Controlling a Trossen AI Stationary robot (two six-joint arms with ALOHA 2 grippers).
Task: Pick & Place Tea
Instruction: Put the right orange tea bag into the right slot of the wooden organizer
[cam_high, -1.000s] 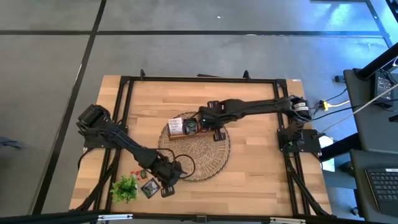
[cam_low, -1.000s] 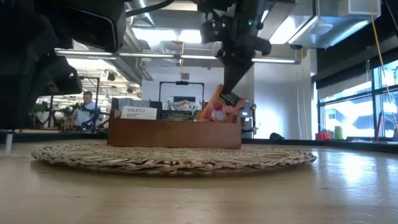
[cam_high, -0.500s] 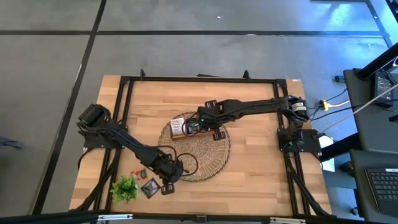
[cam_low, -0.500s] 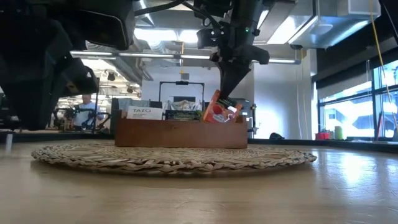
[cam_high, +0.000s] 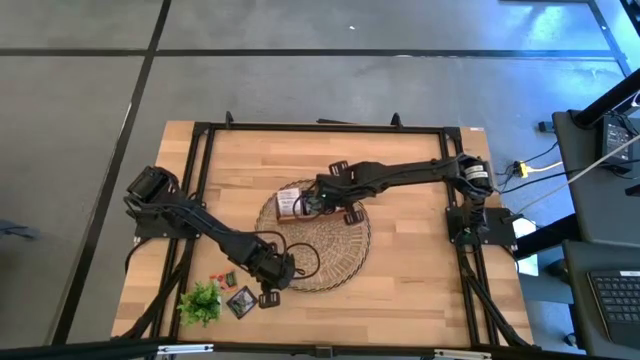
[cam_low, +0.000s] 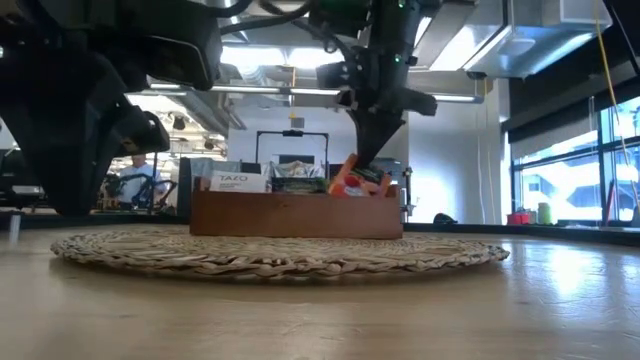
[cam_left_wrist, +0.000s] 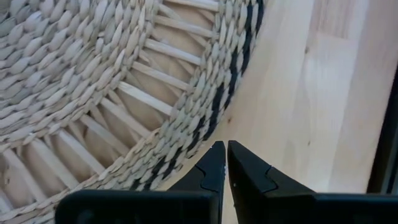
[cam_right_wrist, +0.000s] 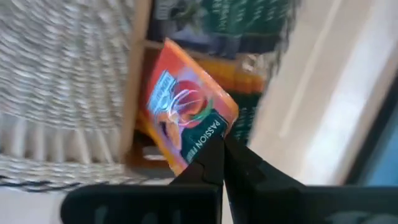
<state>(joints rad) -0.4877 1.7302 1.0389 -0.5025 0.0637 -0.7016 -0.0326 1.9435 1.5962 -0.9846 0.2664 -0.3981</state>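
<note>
My right gripper (cam_low: 372, 158) hangs over the right end of the brown wooden tray (cam_low: 297, 215), shut on an orange tea sachet (cam_right_wrist: 186, 115). The tray stands on the round wicker mat (cam_high: 335, 250) and holds other sachets upright, a white one (cam_low: 232, 181) at its left end. My left gripper (cam_left_wrist: 226, 163) is shut with nothing in it, above bare table just off the mat's near-left edge (cam_left_wrist: 205, 124). Loose sachets (cam_high: 240, 301) lie on the table near the green sprig (cam_high: 200, 300). My right gripper pinches the orange sachet by its upper corner (cam_right_wrist: 210, 144) between its two fingers. They come from above, pointing steeply down. The sachet hangs tilted below them; its lower part (cam_low: 350, 188) dips behind the tray's front wall, so what it rests on is hidden.
A black frame (cam_high: 200, 128) runs around the tabletop. The left arm (cam_high: 200, 225) lies across the near-left part of the table. A small red sachet (cam_high: 221, 277) sits beside the sprig. Bare wood (cam_high: 420, 270) lies right of the mat.
My right gripper has sunk with the orange sachet, whose lower part now sits lower behind the tray's wall and leans more. The tray has slid a little toward the table's right edge on the mat.
</note>
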